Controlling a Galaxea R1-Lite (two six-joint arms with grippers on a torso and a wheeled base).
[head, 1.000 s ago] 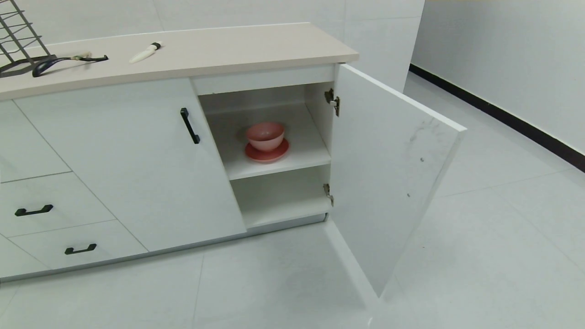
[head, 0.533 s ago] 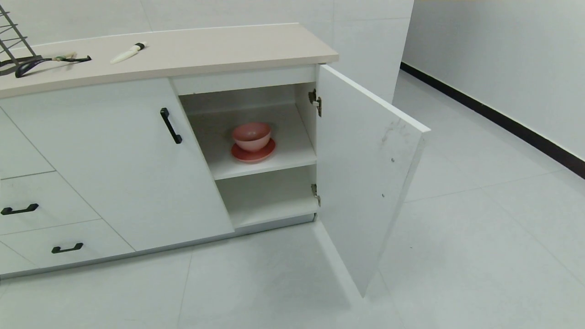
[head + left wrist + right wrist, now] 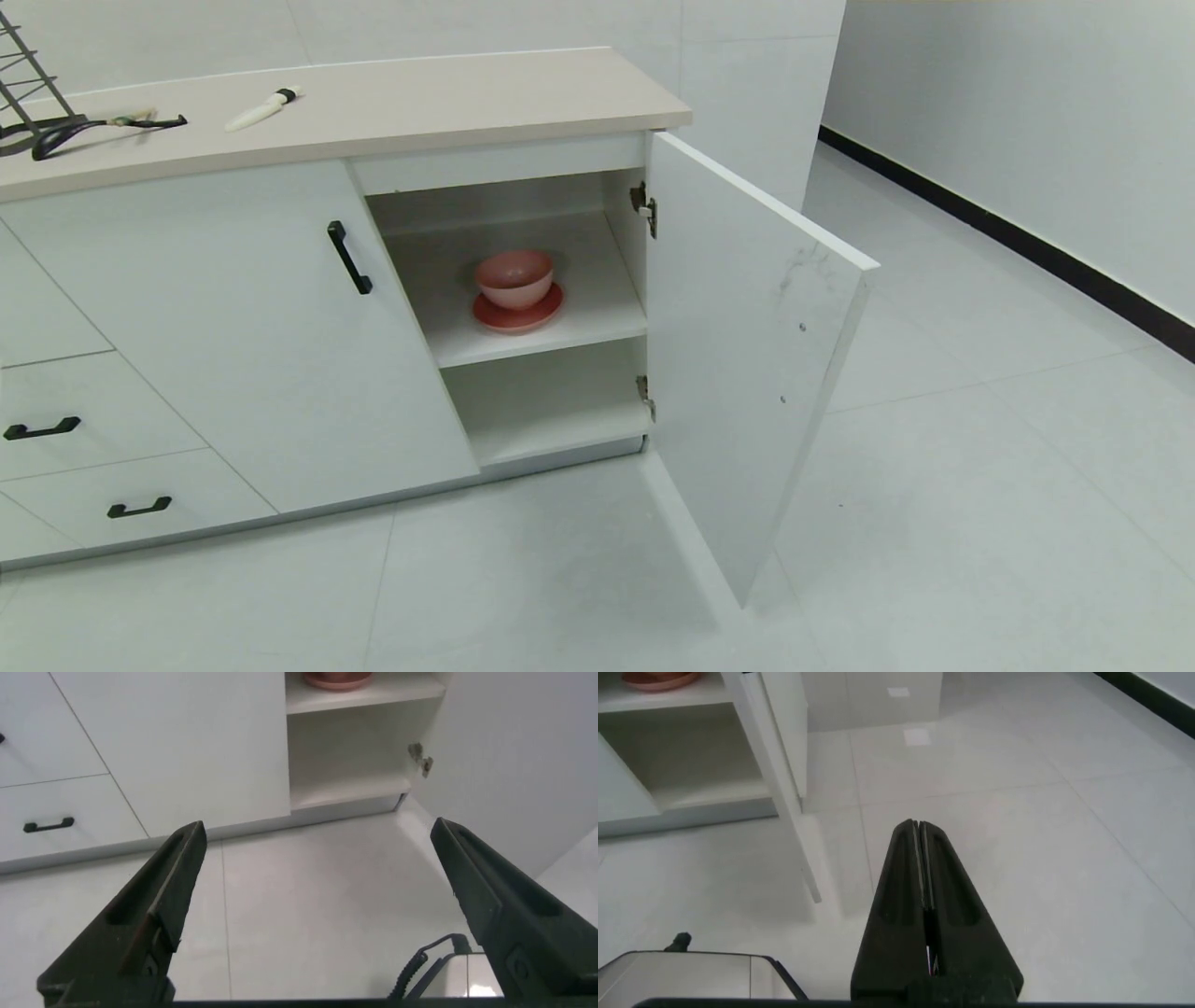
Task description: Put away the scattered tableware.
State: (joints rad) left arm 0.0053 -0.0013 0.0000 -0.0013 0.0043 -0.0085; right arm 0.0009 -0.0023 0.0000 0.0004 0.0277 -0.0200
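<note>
A pink bowl (image 3: 514, 277) stands on a red plate (image 3: 518, 315) on the upper shelf of the open cabinet (image 3: 597, 322). The plate's edge (image 3: 334, 679) also shows in the left wrist view, and the same plate (image 3: 659, 679) in the right wrist view. A white knife-like utensil (image 3: 261, 107) and a black long-handled utensil (image 3: 93, 129) lie on the beige countertop (image 3: 448, 93). My left gripper (image 3: 318, 829) hangs open over the floor in front of the cabinet, holding nothing. My right gripper (image 3: 920, 826) is shut and empty, over the floor beside the open door.
The cabinet door (image 3: 747, 355) stands swung out to the right over the floor. A wire rack (image 3: 28, 75) sits at the counter's far left. Closed drawers with black handles (image 3: 42, 429) are at the lower left. A black-skirted wall (image 3: 1027, 121) runs along the right.
The whole head picture shifted left about a second ago, so the camera moved. Bowl, plate, door and utensils kept their places.
</note>
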